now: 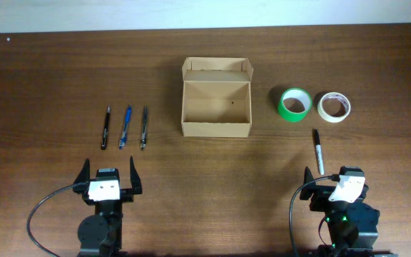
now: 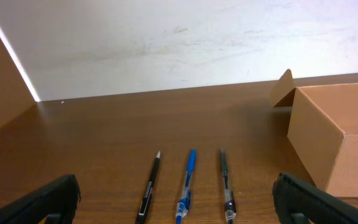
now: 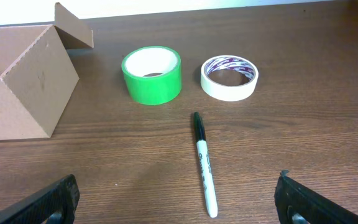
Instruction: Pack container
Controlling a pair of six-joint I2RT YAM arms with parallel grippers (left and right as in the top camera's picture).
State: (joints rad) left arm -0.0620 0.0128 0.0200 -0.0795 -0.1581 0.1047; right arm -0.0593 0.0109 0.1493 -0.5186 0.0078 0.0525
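The tan cardboard container (image 1: 216,107) stands open and empty at the table's middle back, its flap lid tilted back; it also shows in the left wrist view (image 2: 337,140) and the right wrist view (image 3: 20,81). A black pen (image 1: 105,128), a blue pen (image 1: 125,126) and a grey pen (image 1: 144,128) lie side by side to its left. A white marker with a black cap (image 1: 319,150) lies to its right, also in the right wrist view (image 3: 204,163). My left gripper (image 1: 110,176) is open and empty, just short of the pens. My right gripper (image 1: 332,182) is open and empty, just short of the marker.
A green tape roll (image 1: 295,104) and a cream tape roll (image 1: 333,106) lie right of the container, beyond the marker. The table's back edge meets a white wall (image 2: 166,43).
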